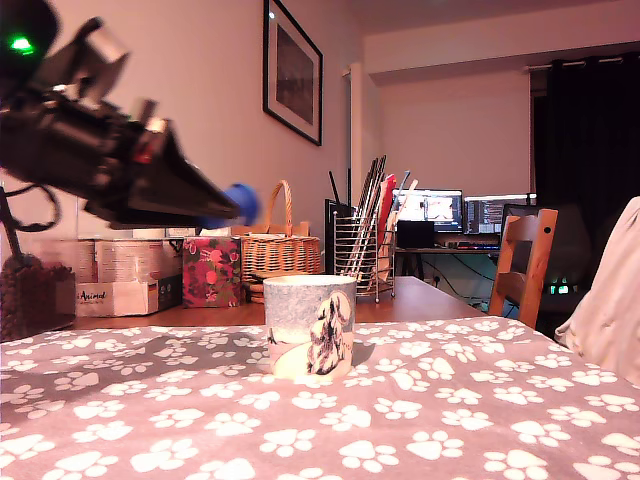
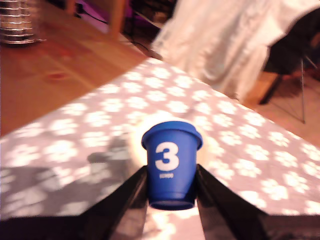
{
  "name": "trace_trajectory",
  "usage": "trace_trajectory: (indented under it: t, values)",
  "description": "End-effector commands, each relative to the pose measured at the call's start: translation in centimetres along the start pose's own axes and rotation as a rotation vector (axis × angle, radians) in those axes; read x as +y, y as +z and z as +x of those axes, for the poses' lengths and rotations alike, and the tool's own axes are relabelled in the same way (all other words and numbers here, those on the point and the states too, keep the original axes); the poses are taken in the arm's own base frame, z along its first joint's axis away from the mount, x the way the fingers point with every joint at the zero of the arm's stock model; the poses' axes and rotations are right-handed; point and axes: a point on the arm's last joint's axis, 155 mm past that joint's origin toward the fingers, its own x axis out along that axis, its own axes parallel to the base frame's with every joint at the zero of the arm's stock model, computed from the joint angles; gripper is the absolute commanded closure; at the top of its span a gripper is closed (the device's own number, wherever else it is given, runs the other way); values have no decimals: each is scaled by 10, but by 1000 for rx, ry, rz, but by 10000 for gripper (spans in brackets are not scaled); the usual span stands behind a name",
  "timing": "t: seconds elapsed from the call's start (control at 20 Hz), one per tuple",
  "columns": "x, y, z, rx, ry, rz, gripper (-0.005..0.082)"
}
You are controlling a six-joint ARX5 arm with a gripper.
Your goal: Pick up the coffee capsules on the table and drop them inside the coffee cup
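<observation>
So you're roughly mid-job on this one: the counter with its paw-print cloth is below the jaws, and I can't spot any capsule left lying on it, though the brown-orange one isn't visible anywhere, so it may be in the cup or just out of shot. The coffee cup sits lower than the jaws and a bit ahead of them, upright, squat and white-grey with a dark animal figure on its side. You can't see inside it. The blue capsule is pinched between the jaws, clamped on both sides, rim away from the wrist, white "3" facing the wrist camera. What's left, I'd say: carry it over the cup's mouth and let go.
</observation>
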Motion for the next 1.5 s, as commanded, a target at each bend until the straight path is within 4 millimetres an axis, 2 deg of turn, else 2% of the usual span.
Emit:
trace_trajectory:
  t: [0.0, 0.2, 0.45, 0.7, 1.0, 1.25, 1.45]
  values:
    - [-5, 2, 3, -3, 6, 11, 665]
    - [-12, 1, 7, 4, 14, 24, 697]
    - [-12, 4, 8, 0, 15, 26, 696]
    - [-8, 17, 12, 31, 43, -1, 696]
    - [-9, 44, 17, 75, 43, -15, 696]
    - [-5, 45, 33, 162, 36, -56, 696]
    - [-5, 35, 50, 248, 19, -65, 696]
